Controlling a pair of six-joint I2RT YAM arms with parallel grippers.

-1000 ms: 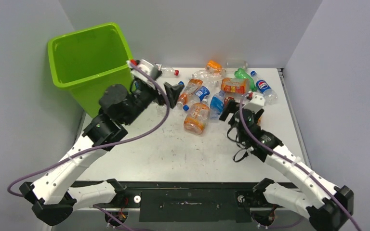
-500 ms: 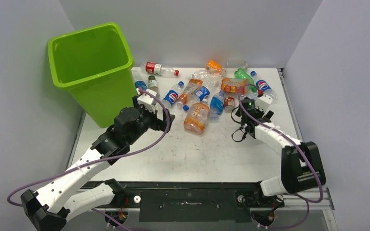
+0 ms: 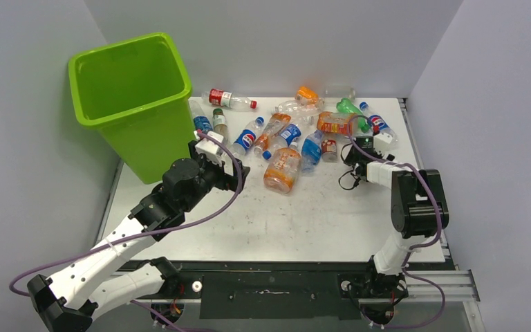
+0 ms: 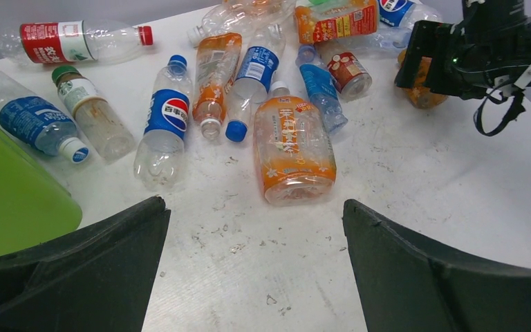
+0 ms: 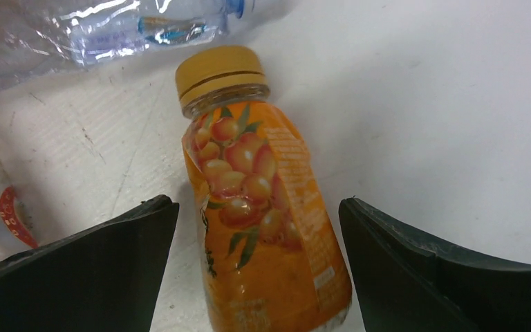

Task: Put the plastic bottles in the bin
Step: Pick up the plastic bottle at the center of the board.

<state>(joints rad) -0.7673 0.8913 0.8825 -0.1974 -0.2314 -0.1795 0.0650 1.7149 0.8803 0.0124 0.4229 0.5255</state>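
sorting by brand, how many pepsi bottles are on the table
2. One Pepsi bottle lies left of the big orange bottle; the other Pepsi bottle lies furthest right of all. Others may be hidden underneath.

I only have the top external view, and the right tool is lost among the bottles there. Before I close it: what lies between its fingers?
Observer: The right tool stands open around a small orange bottle with a yellow cap, which is lying on its side.
Operator: Are the fingers touching it?
Observer: No. Near the tips, bare table shows on either side of the bottle.
Operator: Which way does the cap point?
Observer: Away from the wrist, out past the fingertips.
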